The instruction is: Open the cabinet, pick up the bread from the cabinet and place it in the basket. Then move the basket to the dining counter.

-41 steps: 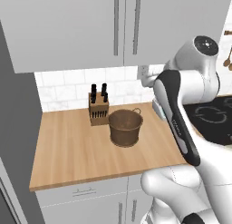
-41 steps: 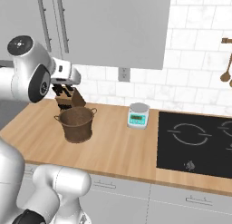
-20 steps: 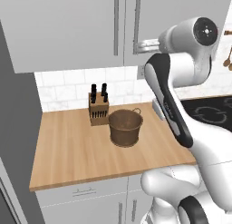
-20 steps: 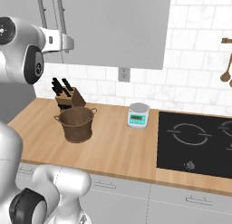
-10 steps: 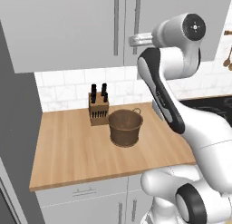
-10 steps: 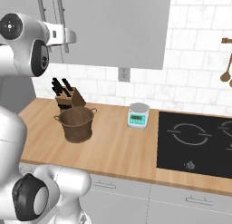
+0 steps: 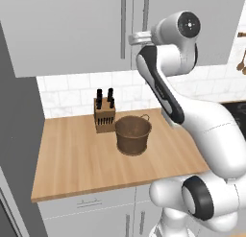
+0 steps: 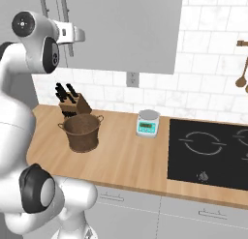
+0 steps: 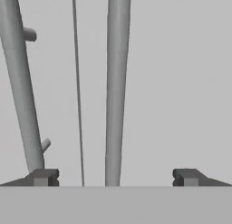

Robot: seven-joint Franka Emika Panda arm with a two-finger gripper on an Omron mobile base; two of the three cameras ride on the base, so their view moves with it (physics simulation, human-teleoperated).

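The two-finger gripper (image 9: 113, 177) is seen with its dark tips wide apart, nothing between them, before the pale grey flat-front cabinet (image 9: 181, 82). Two silver bar handles (image 9: 117, 82) run up the hand view, cut off at its top. The round dark-brown basket (image 7: 133, 134) sits at centre frame beside a wooden knife block (image 7: 104, 114).

The white arm rises high, elbow bent, wrist level and pointing far into the scene. The pincer (image 9: 115, 177) stands wide apart, gripping nothing.
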